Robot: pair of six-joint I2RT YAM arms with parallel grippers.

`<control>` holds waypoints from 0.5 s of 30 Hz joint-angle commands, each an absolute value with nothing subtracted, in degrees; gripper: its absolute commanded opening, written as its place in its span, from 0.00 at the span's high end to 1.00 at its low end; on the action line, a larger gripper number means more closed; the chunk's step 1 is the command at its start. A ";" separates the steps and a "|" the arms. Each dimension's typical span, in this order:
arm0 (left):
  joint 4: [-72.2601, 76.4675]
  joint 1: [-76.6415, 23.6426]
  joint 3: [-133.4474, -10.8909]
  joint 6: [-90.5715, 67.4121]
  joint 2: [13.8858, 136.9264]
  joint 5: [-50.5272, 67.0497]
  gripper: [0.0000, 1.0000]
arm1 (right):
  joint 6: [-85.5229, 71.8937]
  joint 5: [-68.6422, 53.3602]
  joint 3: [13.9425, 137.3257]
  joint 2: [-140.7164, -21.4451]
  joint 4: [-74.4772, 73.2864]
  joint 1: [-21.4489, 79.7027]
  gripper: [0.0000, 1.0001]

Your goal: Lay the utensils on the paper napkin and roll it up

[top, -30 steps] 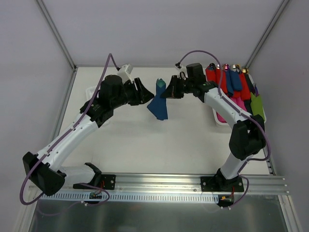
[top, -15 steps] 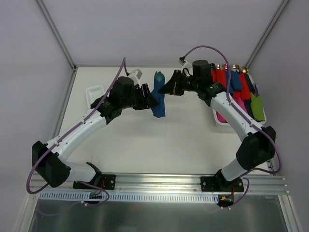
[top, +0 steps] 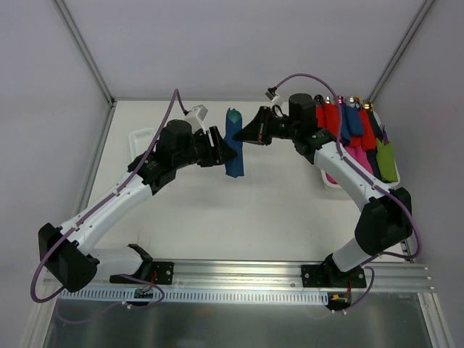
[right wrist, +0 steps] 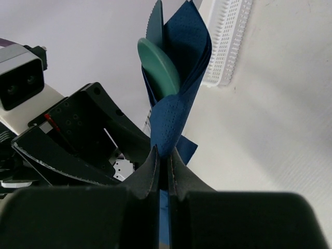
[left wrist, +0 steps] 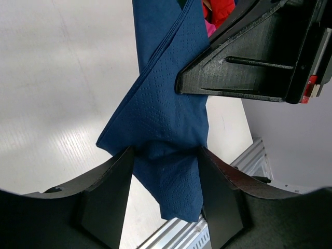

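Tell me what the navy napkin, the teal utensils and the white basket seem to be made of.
Napkin: thin paper, matte, shown by the embossed dot pattern and soft creased folds.
Utensils: probably plastic, being opaque teal and smooth with a dull sheen, and one has a serrated edge.
Basket: likely moulded plastic, a white, rigid lattice of slots.

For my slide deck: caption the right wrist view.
The right gripper pinches the dark navy paper napkin folded around slim teal-green utensils.
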State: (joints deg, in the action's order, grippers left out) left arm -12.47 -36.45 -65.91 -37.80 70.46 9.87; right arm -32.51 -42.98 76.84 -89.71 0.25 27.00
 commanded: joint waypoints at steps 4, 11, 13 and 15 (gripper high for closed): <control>-6.94 -37.18 -63.28 -40.08 66.45 9.58 0.41 | -34.98 -45.97 76.73 -86.40 5.71 27.51 1.00; -5.72 -36.56 -63.02 -40.96 66.01 11.07 0.36 | -37.17 -47.02 76.38 -86.48 8.79 27.69 1.00; -4.75 -36.56 -62.41 -41.39 65.92 12.12 0.36 | -37.79 -47.46 76.29 -86.66 9.92 27.77 1.00; -2.99 -36.56 -61.27 -41.92 65.57 12.39 0.37 | -38.49 -47.81 76.20 -86.75 10.63 27.95 1.00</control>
State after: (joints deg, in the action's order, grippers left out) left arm -7.18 -36.40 -62.63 -40.53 67.35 10.52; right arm -36.45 -45.56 76.12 -89.43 5.74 27.35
